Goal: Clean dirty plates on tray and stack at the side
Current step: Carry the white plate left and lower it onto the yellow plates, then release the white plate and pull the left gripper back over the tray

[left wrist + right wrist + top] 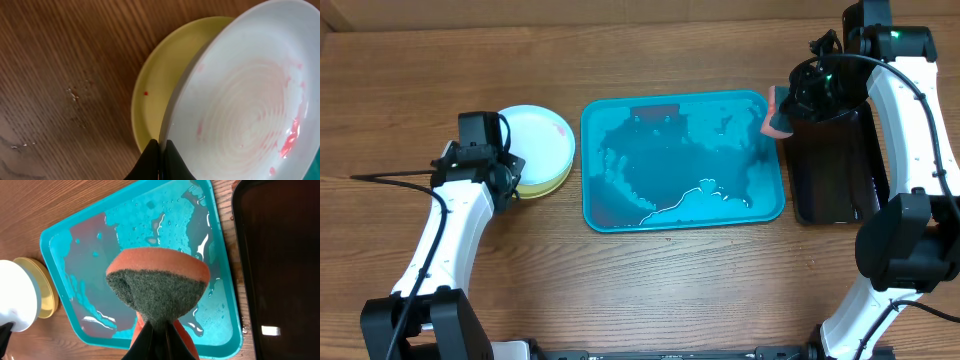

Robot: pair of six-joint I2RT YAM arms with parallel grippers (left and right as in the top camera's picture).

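Mid-frame, the turquoise tray (610, 215) holds only water, with no plates on it. The yellow plate sits at left, and above it the left gripper (161, 145) pinches the rim of the top pale plate (250, 100), its face faintly streaked pink. At upper right, the right gripper (159, 327) clamps a sponge (157, 285) beside the black tray (835, 170). The job looks nearly done.

tray (588, 175): centre of the overhead frame, flat on the table (670, 295).
plates (548, 180): yellow one on the table at left, pale one held above it, just beside the tray's upper left corner.
top plate (532, 135): in the left gripper, above the yellow plate.
black tray (830, 180): right of the tray, alongside it.
sponge (779, 112): above the tray's upper right corner.
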